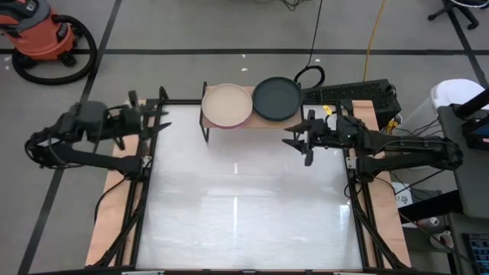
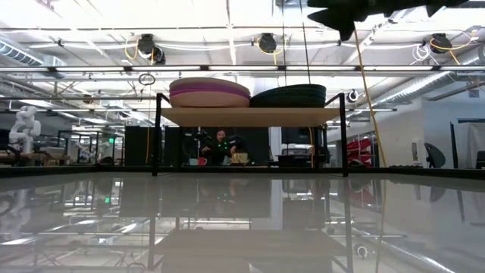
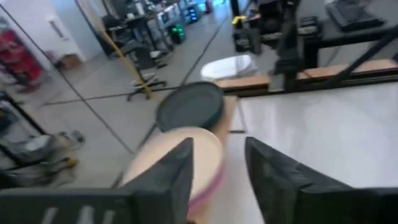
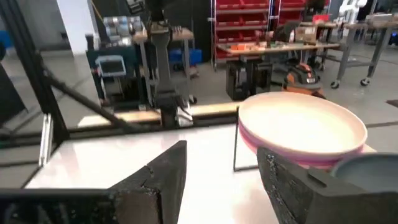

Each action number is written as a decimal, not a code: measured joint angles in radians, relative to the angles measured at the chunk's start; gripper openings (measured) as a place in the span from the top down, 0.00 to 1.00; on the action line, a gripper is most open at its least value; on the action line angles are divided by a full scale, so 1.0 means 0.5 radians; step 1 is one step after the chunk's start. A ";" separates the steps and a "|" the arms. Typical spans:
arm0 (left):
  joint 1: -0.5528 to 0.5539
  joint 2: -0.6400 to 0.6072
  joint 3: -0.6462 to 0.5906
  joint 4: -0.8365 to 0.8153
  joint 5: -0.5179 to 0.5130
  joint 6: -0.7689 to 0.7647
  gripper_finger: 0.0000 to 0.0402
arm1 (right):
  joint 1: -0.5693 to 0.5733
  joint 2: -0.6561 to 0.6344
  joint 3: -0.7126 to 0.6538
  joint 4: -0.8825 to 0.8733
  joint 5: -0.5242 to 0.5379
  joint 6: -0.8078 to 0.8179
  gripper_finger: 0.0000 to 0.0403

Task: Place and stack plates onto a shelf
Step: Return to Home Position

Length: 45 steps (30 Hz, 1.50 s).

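Note:
The shelf (image 1: 263, 122), a light-wood board on thin black legs, stands at the table's far edge. Two stacks of plates rest on it: one with a beige plate (image 1: 227, 105) on top of pink and purple ones (image 2: 210, 94), and beside it a dark stack topped by a charcoal plate (image 1: 277, 98). My left gripper (image 1: 163, 122) hovers open over the table's far left corner. My right gripper (image 1: 294, 139) is open, in the air just right of the shelf. Neither holds anything. Both stacks show in the left wrist view (image 3: 189, 107) and the beige one in the right wrist view (image 4: 302, 127).
The white table (image 1: 244, 206) stretches toward the near edge with black frame rails along its left (image 1: 141, 198) and right (image 1: 355, 206) sides. An orange shop vacuum (image 1: 42, 34) sits on the floor beyond the far left corner. A person (image 2: 220, 145) shows far behind the shelf.

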 joint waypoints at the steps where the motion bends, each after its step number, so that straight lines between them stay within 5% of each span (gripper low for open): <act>1: -0.027 -0.083 -0.069 -0.006 0.004 -0.045 0.65 | 0.000 -0.020 0.000 -0.044 0.000 -0.019 0.56; 9: -0.161 -0.619 -0.555 0.322 0.054 -0.144 0.80 | 0.052 -0.313 -0.017 -0.448 0.001 -0.262 0.66; 18: -0.188 -1.007 -0.949 0.642 0.199 -0.113 0.80 | 0.118 -0.910 -0.356 -0.416 0.053 -0.295 0.86; 24: -0.188 -1.201 -1.323 0.980 0.317 -0.097 0.80 | 0.119 -1.239 -0.762 -0.062 -0.028 -0.245 0.95; 35: -0.188 -1.347 -2.054 1.641 0.400 -0.115 0.80 | 0.119 -1.284 -1.387 0.837 -0.075 -0.311 1.00; 41: -0.188 -1.349 -2.383 2.039 0.400 -0.176 0.80 | 0.119 -1.281 -1.391 0.728 -0.050 -0.297 1.00; 45: -0.188 -1.332 -2.383 1.947 0.401 -0.241 0.80 | 0.119 -1.275 -1.393 0.610 -0.050 -0.247 1.00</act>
